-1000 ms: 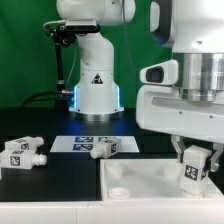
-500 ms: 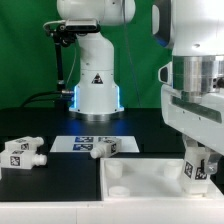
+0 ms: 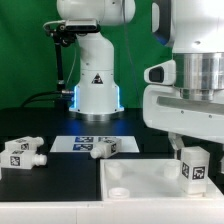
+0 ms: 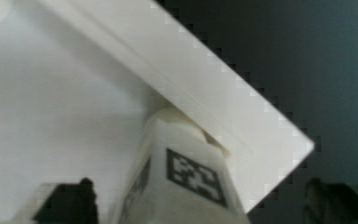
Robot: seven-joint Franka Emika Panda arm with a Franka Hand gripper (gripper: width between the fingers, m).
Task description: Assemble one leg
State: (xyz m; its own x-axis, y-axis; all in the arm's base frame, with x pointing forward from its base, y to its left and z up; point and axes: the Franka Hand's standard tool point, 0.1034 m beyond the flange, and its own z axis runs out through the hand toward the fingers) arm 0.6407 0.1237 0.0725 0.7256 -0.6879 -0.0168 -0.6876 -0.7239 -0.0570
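White leg (image 3: 195, 166) upright between fingers (image 3: 176, 148), over panel (image 3: 140, 180).

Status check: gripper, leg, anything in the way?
Gripper open around leg, upright over the panel near its right edge in the exterior view. Three spare legs lie off the panel. Nothing blocking.

white panel (image 3: 150, 185), marker board (image 3: 95, 143), black table (image 3: 40, 190)
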